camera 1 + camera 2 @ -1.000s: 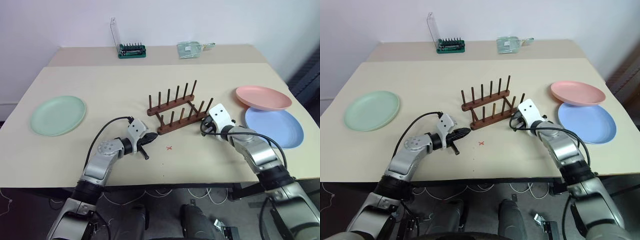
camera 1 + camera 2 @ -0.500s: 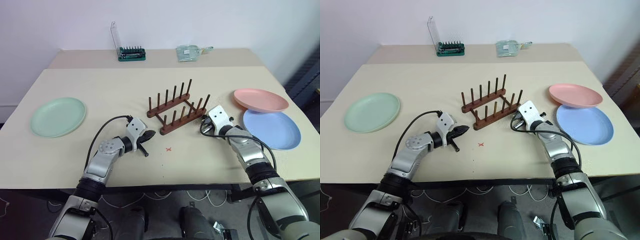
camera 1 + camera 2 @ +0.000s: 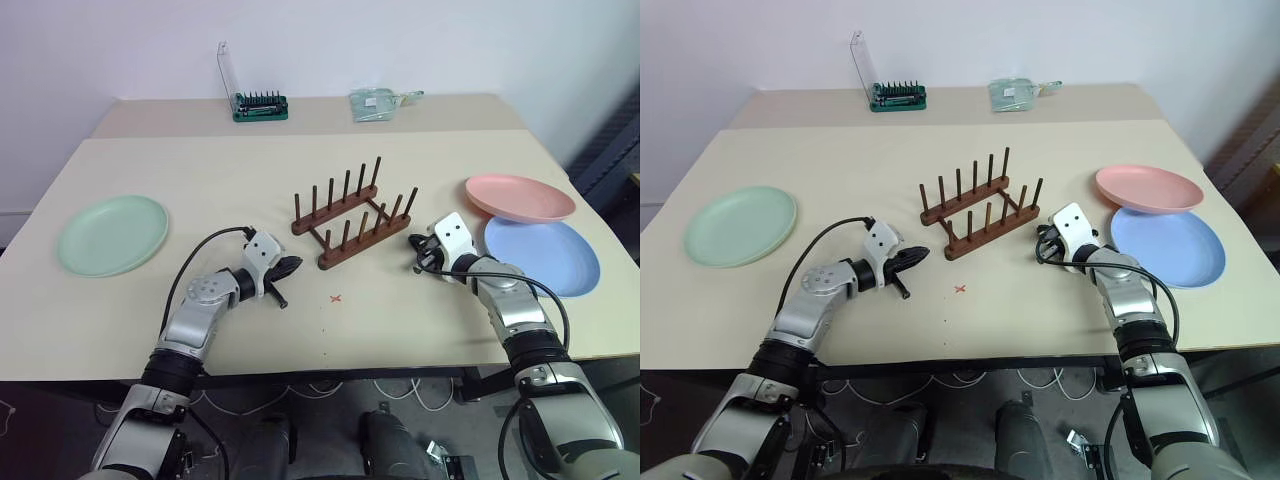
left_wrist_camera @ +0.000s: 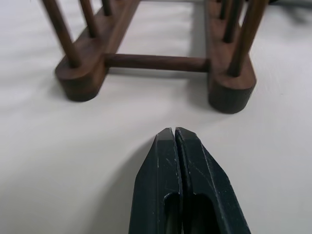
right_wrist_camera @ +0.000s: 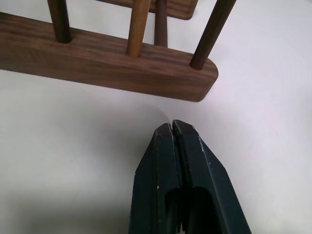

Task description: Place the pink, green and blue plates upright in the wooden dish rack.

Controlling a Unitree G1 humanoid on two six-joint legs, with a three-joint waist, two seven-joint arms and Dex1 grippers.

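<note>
Rack (image 3: 352, 215) stands empty mid-table (image 3: 200, 170); left claw (image 3: 291, 266) and right claw (image 3: 415, 249), both pressed together, flank it without touching.

We see the wooden dish rack (image 3: 980, 203) empty mid-desk (image 3: 940, 150), our left claw (image 3: 924, 254) and right claw (image 3: 1042, 245) flanking it.

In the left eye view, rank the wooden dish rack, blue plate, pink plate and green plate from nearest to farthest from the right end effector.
From the right end effector:
1. Wooden dish rack, just beside its tip, toward the table's middle.
2. Blue plate, on the table's right edge.
3. Pink plate, behind the blue plate and overlapping its far rim.
4. Green plate, across the table on the left side.
</note>
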